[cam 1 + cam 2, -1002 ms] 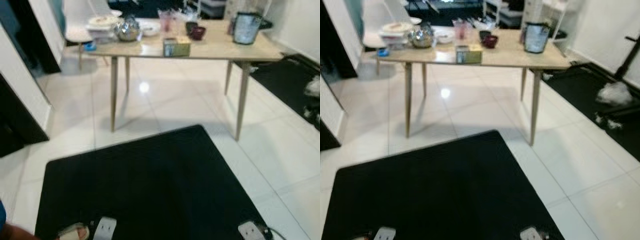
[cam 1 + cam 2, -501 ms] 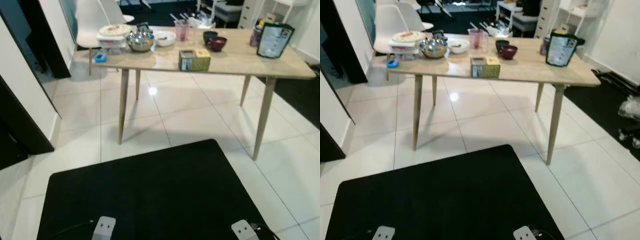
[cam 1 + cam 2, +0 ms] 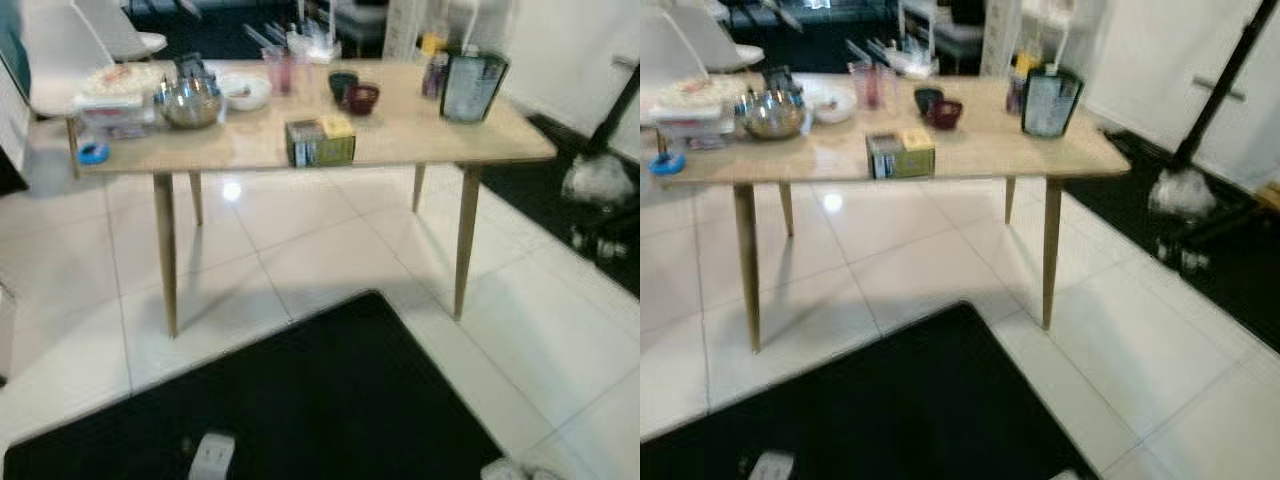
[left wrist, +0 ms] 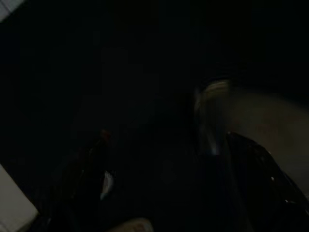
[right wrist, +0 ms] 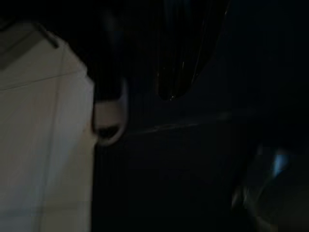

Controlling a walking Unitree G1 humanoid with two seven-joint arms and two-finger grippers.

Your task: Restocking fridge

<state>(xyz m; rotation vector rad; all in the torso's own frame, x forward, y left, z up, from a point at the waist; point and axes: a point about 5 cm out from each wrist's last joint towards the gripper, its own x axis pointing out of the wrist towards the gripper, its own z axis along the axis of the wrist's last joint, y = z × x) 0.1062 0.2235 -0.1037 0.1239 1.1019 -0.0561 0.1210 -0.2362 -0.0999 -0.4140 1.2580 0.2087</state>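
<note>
Left eye view is showing a box [image 3: 319, 142] sitting at the table's front edge, likely light, stiff cardboard best pinched across its short sides, while both hands' openness is staying impossible to tell.

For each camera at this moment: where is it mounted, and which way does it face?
Left eye view: on the head, facing forward and down at the wooden table and black mat.
Right eye view: its stereo twin, showing the same table and small box.
Left wrist view: on the left wrist, very dark, looking along the left pincer.
Right wrist view: on the right wrist, dark, over white floor tile beside the mat.
</note>
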